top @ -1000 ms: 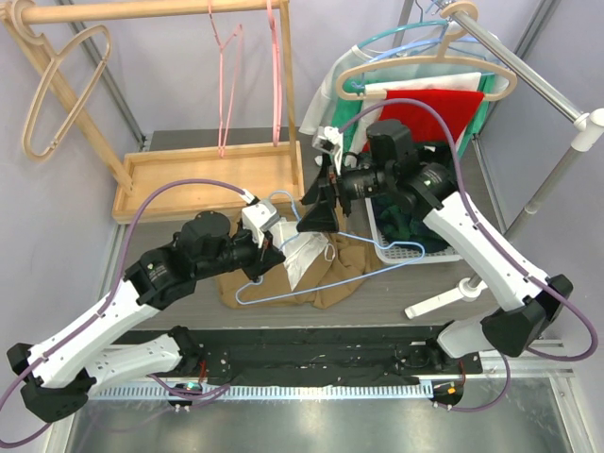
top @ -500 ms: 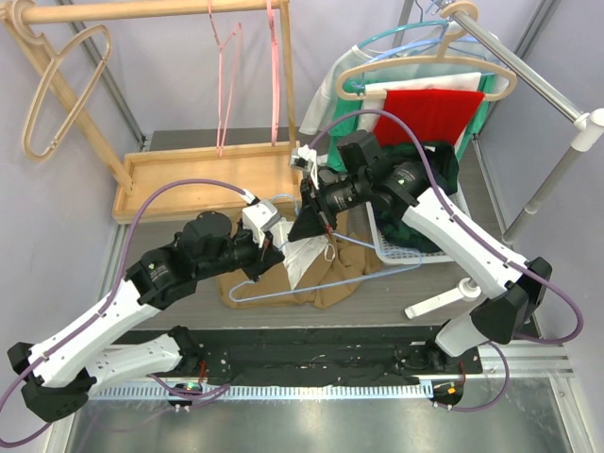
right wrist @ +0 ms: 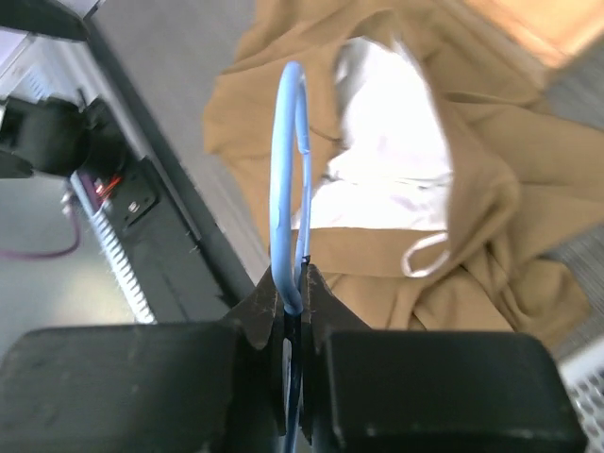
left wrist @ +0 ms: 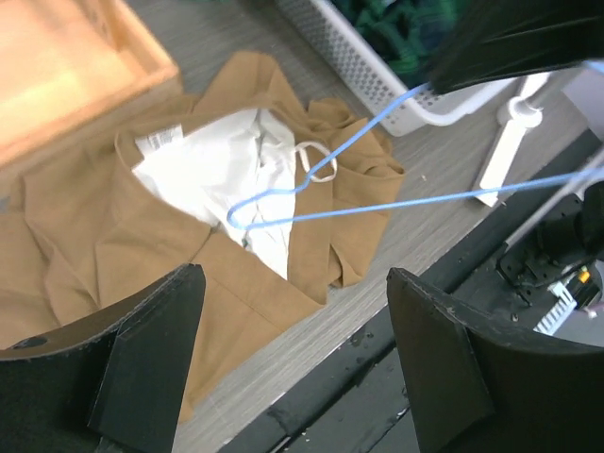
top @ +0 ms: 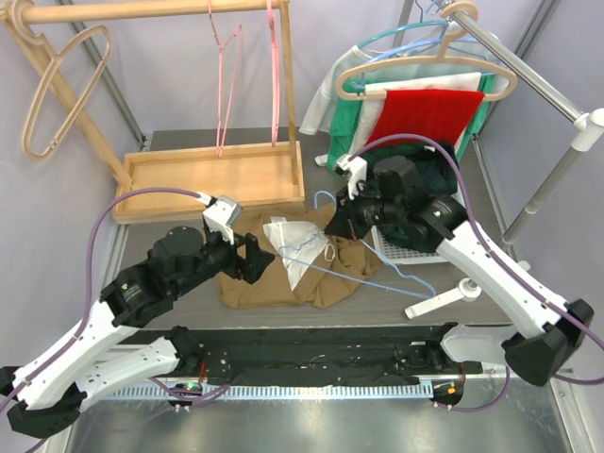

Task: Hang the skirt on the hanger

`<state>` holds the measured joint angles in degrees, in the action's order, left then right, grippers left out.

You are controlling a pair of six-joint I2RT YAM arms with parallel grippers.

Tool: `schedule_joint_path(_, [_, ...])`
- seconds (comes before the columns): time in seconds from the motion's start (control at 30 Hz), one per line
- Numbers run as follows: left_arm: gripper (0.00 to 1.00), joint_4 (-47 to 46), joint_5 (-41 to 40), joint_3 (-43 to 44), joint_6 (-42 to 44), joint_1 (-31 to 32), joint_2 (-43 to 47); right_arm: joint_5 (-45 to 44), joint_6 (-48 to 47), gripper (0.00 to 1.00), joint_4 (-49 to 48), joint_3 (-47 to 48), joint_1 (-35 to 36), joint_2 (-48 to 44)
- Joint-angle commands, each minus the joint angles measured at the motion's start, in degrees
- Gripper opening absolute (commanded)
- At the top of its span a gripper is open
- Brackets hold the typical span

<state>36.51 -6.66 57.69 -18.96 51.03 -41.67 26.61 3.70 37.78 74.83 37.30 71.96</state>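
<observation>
Skirt, tan with a white lining, lies crumpled on the table between the two arms, just in front of the wooden tray and touching the basket's near corner. A white label is sewn at the waistband; its print is too small to read. No other writing is legible.

Containers: the white slotted basket, to the right of the skirt, holds dark green plaid cloth. The tray forms the foot of a wooden rack, from whose rail two pink hangers hang above it.

Right gripper: jaws pressed together on the thin blue wire of the hanger, which it holds above the skirt; one shoulder end is over the white lining, and the wire runs back toward the basket.

Left gripper: jaws wide apart, nothing between them, poised over the skirt's left half and near edge.

Skirt and hanger are apart; no part of the skirt is on the wire.
</observation>
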Motion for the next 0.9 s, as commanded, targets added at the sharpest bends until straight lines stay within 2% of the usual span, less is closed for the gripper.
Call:
schedule_joint_path(0.0, [0.82, -4.86, -6.43, -4.68, -8.0, -0.05, -4.99, -10.87, 3.85, 0.01, -5.96, -3.36, -0.3, -7.52])
schedule_joint_path(0.03, [0.82, -6.26, -8.18, -6.61, -12.37, -0.05, -5.96, -12.62, 4.2, 0.01, -6.05, -4.68, -0.38, -8.32])
schedule_joint_path(0.1, [0.82, -12.82, -7.59, -8.64, -14.34, 0.04, -9.37, -16.49, 5.26, 0.01, -6.4, -5.91, -0.39, -9.99])
schedule_joint_path(0.2, [0.82, -18.48, -11.09, -10.49, -18.91, 0.04, -15.6, -20.63, 6.57, 0.01, -7.45, -8.64, -0.47, -13.42])
schedule_joint_path(0.27, [0.83, -17.1, -16.68, -8.13, -21.36, 0.04, -19.22, -21.51, 7.1, 0.01, -7.98, -10.49, -0.65, -15.44])
schedule_joint_path(0.47, [0.85, -3.65, -29.97, 2.94, -27.52, -0.05, -33.82, -19.06, 8.33, 0.01, -10.18, -14.53, -0.74, -17.47])
schedule_joint_path(0.6, [0.85, -6.28, -31.75, 3.3, -29.46, -1.36, -38.48, -17.38, 8.86, 0.01, -12.03, -16.46, -0.65, -18.35])
schedule_joint_path(0.87, [0.81, -2.5, -32.45, 5.33, -33.24, -4.18, -47.09, -15.8, 8.95, 0.01, -12.03, -17.17, -0.82, -20.02])
